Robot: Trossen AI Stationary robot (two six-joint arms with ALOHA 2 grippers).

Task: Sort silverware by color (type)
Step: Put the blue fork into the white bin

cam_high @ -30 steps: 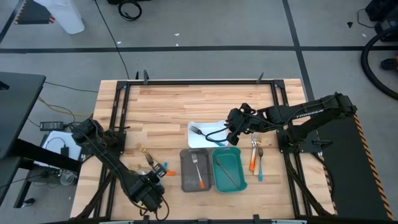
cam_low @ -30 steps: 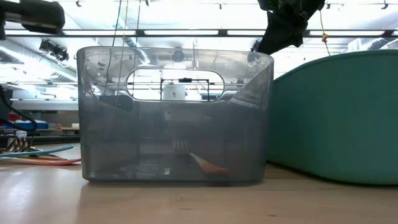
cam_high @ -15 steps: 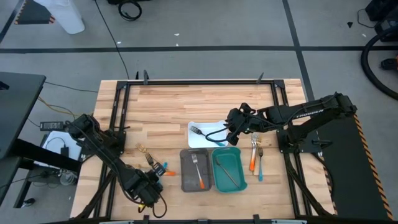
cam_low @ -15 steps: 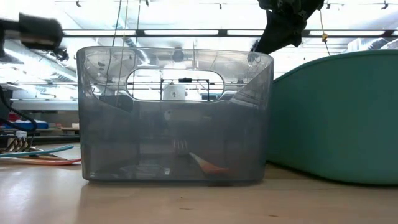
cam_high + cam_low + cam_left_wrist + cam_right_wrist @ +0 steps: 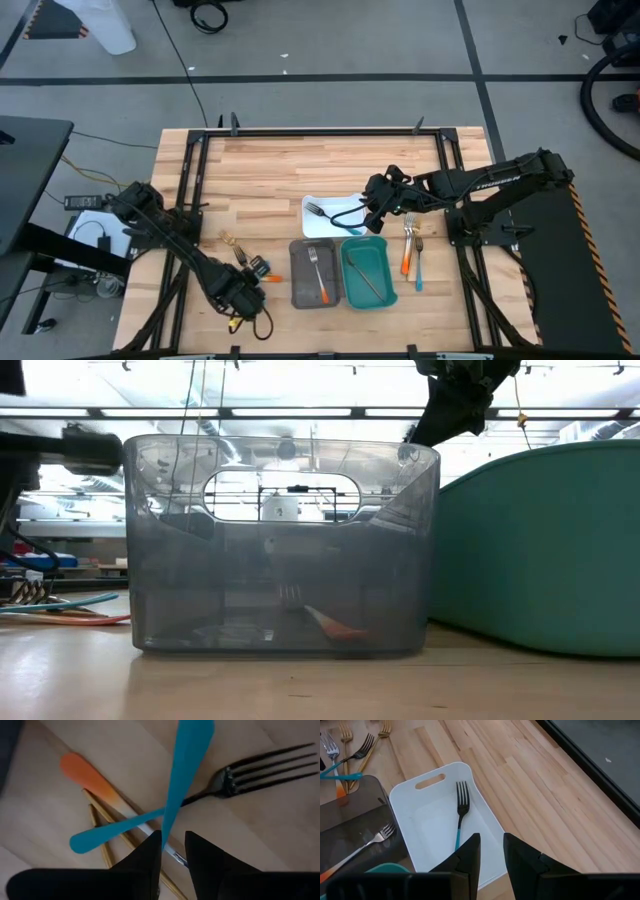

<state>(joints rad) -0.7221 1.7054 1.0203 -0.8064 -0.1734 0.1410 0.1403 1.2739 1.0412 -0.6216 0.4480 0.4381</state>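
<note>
A loose pile of silverware lies on the table left of the trays. It holds a black fork with a teal handle, an orange-handled piece, gold pieces and a broad teal handle lying over the others. My left gripper points down over this pile, open by a narrow gap, and the broad teal handle's narrow end runs in at one fingertip. My right gripper hangs open and empty above the white tray, where a teal-handled black fork lies. My left gripper stands at the narrow end of the broad teal handle, which runs in behind one fingertip. Whether that finger touches the handle I cannot tell. The fingers come from above, pointing down.
A grey tray holds an orange-handled fork. Beside it a teal tray holds a gold piece. More silverware lies right of the teal tray. Bare wood stretches toward the far edge.
My left gripper has sunk toward the silverware pile and shifted a little toward the table's far edge, its gap unchanged.
</note>
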